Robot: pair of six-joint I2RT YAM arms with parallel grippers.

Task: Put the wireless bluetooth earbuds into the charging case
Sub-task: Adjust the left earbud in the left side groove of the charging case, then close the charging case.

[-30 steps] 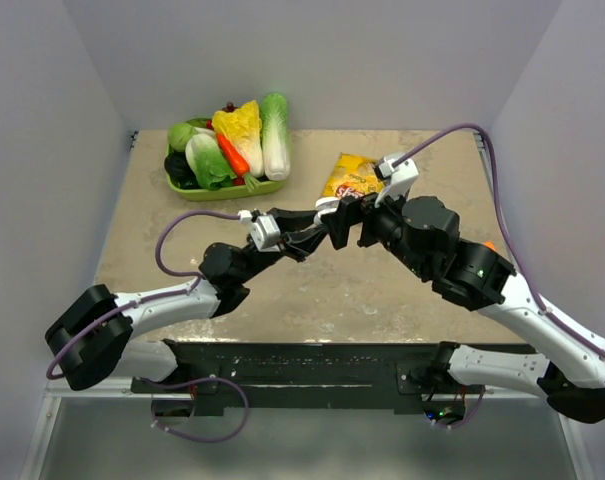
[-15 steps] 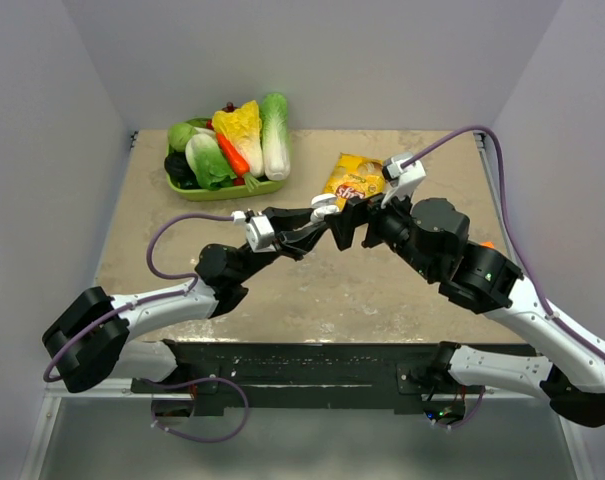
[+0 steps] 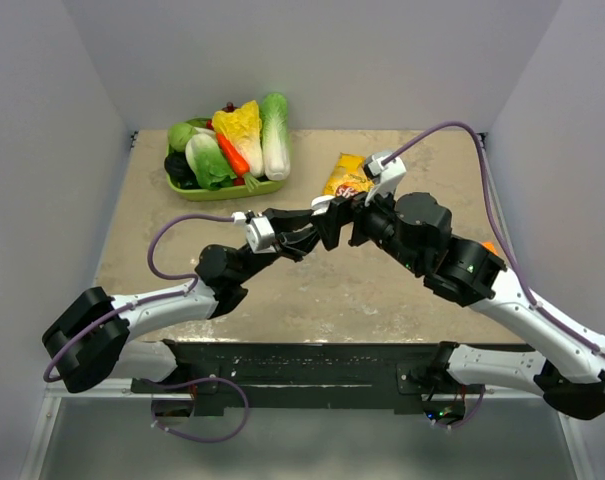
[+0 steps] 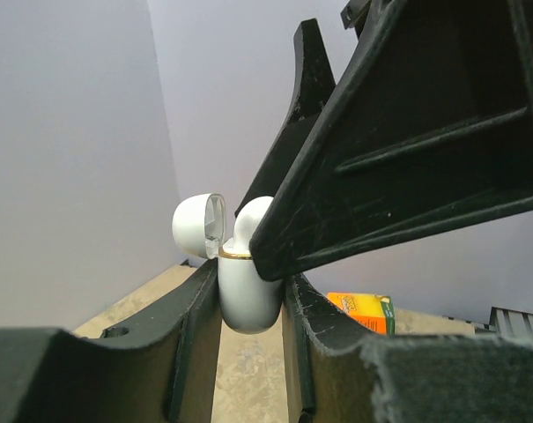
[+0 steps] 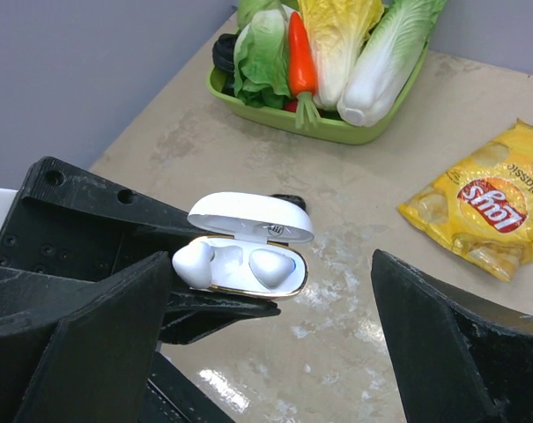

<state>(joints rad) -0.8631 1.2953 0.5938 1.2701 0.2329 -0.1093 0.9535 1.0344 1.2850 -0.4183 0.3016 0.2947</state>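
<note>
Left fingers [image 4: 191,339]: I am pinching the open charging case [image 5: 248,218] aloft, for loading.
Right fingers [image 5: 433,352]: I am hovering them wide, empty, above.

In the left wrist view a black finger [image 4: 407,150] of the right end effector [image 5: 270,257] covers one side of the charging case [image 4: 244,295] and most of the white earbud [image 4: 253,220] above it. An orange-and-green item [image 4: 363,310] behind is half hidden. From above, the case is a small white thing between the grippers, and an orange object [image 3: 490,246] peeks from behind the right arm [image 3: 502,290]. In the right wrist view the chip bag [image 5: 477,211] and vegetable tray [image 5: 336,130] are cut by the edges.
</note>
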